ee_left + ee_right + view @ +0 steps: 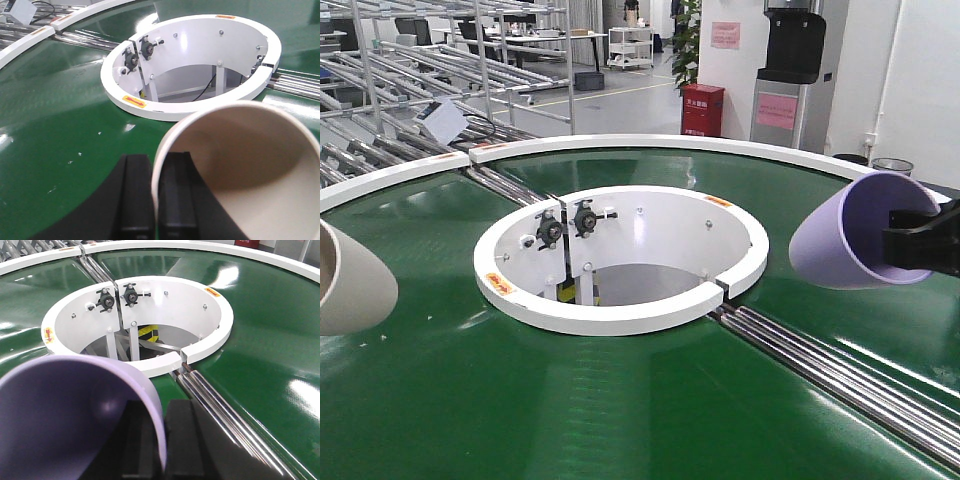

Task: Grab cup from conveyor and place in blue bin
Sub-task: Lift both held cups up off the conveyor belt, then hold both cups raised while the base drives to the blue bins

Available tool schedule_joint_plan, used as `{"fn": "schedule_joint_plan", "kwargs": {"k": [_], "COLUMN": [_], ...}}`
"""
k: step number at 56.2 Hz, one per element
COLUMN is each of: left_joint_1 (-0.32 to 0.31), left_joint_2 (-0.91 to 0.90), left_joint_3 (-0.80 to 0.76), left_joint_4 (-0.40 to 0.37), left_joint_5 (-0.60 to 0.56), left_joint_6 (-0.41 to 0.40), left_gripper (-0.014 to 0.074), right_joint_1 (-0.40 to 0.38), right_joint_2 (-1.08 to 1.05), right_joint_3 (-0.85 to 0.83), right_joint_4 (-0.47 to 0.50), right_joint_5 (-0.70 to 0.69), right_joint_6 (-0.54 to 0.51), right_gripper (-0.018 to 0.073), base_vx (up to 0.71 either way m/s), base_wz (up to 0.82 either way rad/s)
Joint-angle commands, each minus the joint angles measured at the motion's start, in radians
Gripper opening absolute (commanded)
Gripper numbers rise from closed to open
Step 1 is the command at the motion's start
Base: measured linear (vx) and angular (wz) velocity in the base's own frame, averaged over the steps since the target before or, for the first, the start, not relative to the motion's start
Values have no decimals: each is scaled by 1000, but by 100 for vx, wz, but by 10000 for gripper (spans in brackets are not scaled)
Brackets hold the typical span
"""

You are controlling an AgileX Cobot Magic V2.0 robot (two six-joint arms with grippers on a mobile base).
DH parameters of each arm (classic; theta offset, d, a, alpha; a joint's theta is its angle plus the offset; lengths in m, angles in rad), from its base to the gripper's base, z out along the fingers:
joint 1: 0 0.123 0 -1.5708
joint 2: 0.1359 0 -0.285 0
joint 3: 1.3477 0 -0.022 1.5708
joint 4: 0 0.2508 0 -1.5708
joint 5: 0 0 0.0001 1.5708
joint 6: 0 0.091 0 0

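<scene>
The conveyor (650,400) is a glossy dark green ring belt with a white centre collar (620,255). My left gripper (156,192) is shut on the rim of a cream cup (250,165), one finger inside and one outside; the cup shows at the left edge of the front view (350,285), held above the belt. My right gripper (162,440) is shut on the rim of a lilac cup (65,415), which shows at the right of the front view (850,235). The blue bin is out of view.
Steel rollers (840,365) cross the belt right of the collar and again at the back left (510,185). The white outer rim (670,145) curves round the far side. Metal racks (440,90) and a red box (703,108) stand beyond.
</scene>
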Motion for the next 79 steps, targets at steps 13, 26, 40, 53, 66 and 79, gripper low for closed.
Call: {"fn": "schedule_joint_plan", "kwargs": {"k": [13,26,40,53,66,79], "left_joint_1": [0,0,0,0,0,0], "left_joint_2": [-13,-13,-13,-13,-13,-13], "left_joint_3": [-27,-27,-27,-27,-27,-27], "left_joint_4": [-16,-16,-16,-16,-16,-16], "left_joint_5": [-85,-85,-85,-85,-85,-85], "left_joint_6": [-2,-2,-2,-2,-2,-2], "left_gripper": [-6,-6,-6,-6,-6,-6], "right_joint_1": [0,0,0,0,0,0], "right_joint_2": [-20,-20,-20,-20,-20,-20], "right_joint_3": [-32,-32,-32,-32,-32,-32], "right_joint_4": [-5,-5,-5,-5,-5,-5], "right_joint_5": [-92,-92,-92,-92,-92,-92], "right_joint_6": [3,3,3,3,3,3], "right_gripper": [-9,-9,-9,-9,-9,-9], "base_vx": [-1,-4,-12,-17,-19,-19], "base_wz": [1,4,9,7,-8,-15]}}
